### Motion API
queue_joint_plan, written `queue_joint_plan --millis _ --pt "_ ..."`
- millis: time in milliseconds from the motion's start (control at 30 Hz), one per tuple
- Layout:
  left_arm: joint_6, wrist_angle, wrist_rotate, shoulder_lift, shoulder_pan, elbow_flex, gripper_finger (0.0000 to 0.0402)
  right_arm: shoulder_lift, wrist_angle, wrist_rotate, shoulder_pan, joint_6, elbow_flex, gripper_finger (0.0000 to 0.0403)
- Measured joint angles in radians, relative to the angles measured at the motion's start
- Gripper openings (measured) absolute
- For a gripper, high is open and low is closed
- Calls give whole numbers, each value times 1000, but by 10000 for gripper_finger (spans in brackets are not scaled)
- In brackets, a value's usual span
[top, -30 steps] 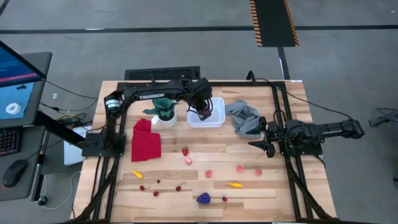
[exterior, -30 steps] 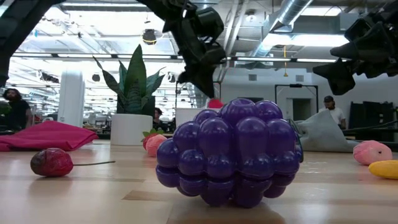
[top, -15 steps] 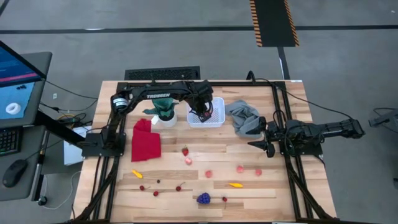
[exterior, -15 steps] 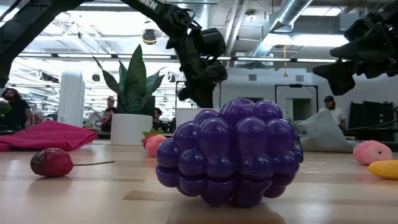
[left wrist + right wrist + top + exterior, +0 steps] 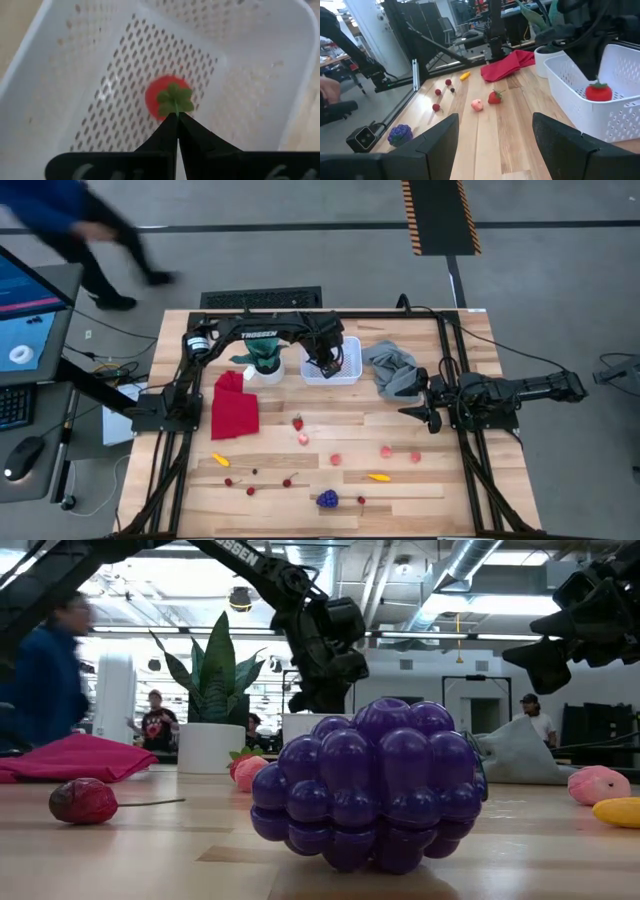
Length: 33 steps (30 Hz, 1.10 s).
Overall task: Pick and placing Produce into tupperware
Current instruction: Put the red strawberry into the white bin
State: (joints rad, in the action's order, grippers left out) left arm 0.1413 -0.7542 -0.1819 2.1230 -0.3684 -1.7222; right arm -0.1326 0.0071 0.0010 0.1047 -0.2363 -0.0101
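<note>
We hold one strawberry (image 5: 169, 97) pinched in our left gripper (image 5: 177, 116) over the tupperware (image 5: 60, 65), seemingly empty; the grapes (image 5: 327, 499) and others wait; right gripper (image 5: 432, 406) idles wide.

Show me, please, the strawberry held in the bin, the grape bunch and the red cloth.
strawberry (image 5: 170, 100): left wrist view, its green leafy cap.
grape bunch (image 5: 375, 785): low view, middle of the cluster.
red cloth (image 5: 234, 406): high view, centre of the fabric.

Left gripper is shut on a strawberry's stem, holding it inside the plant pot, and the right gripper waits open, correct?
Not the pot. The left wrist view shows the left gripper shut on the strawberry stem inside the white bin. The right gripper does wait open.
</note>
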Motion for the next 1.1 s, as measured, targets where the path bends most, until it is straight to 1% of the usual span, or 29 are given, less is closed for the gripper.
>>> queue_joint_plan --millis 100,200,267,433,567,800,933,1100 --pt "-1 9 -1 6 0 0 0 0 -1 0 0 0 0 276" --pt "14 2 29 8 2 0 0 1 0 0 0 0 0 276" --pt "15 2 29 8 2 0 2 1 0 0 0 0 0 276" --pt "28 2 29 8 2 0 16 1 0 0 0 0 0 276" --pt "37 -10 31 8 3 0 41 1 0 0 0 0 0 276" --pt "34 -10 85 8 4 0 104 1 0 0 0 0 0 276" --pt "-11 -9 87 6 4 -2 136 1 0 0 0 0 0 276" --pt "-26 -19 70 -2 5 -72 155 1 0 0 0 0 0 276"
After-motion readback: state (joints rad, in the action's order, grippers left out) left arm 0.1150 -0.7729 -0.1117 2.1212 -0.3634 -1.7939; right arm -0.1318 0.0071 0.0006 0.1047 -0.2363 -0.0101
